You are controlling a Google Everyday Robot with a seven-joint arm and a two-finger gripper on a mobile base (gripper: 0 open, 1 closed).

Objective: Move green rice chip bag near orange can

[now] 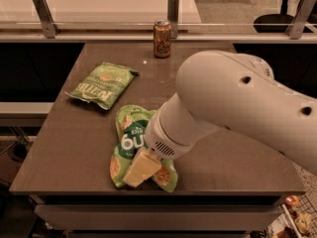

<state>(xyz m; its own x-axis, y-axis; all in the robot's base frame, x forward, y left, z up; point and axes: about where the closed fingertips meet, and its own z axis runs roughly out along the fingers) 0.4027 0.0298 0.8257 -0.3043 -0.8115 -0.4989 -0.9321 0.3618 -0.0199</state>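
The green rice chip bag lies flat near the front edge of the brown table, its white lettering facing up. My gripper is down on the bag's front half, and the big white arm reaches in from the right and hides part of the bag. The orange can stands upright at the table's far edge, well behind the bag and apart from it.
A flatter, paler green Kettle bag lies at the left middle of the table, between the chip bag and the far edge. A low rail with metal posts runs behind the table. An office chair stands at the far right.
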